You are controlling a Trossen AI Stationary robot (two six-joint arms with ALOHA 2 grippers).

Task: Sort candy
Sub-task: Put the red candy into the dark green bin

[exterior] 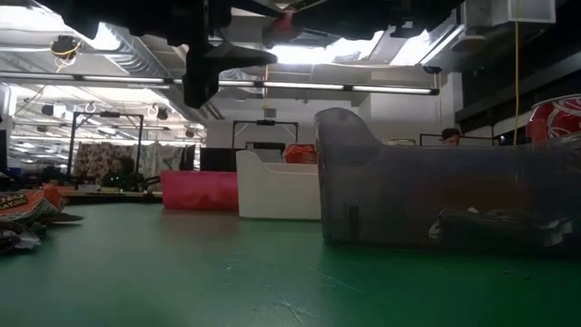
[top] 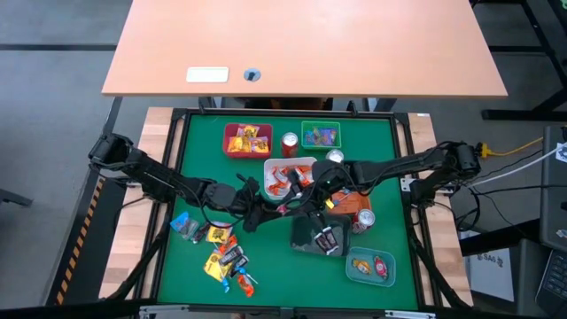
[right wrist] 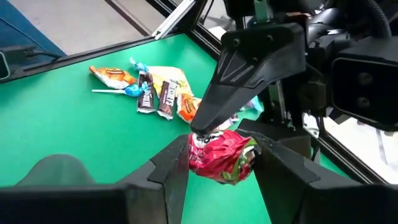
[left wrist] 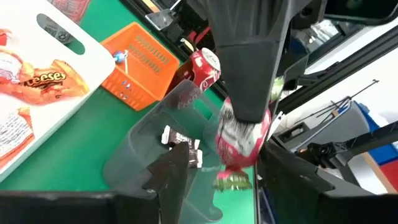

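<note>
At the centre of the high view both hands meet over the green desk point(top: 195, 151). The right hand point(right wrist: 217, 163) grips a red-wrapped candy point(right wrist: 219, 155) between its fingers, while the left hand point(left wrist: 217, 165) stands spread apart around it. Loose candy pile point(top: 221, 252) lies at lower left; a grey tray point(top: 321, 235) sits just right of centre.

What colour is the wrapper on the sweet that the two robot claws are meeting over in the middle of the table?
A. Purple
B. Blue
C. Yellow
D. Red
D: the sweet clamped in the right gripper has a crinkled red wrapper with a touch of green, while the left gripper stands open around it.
</note>
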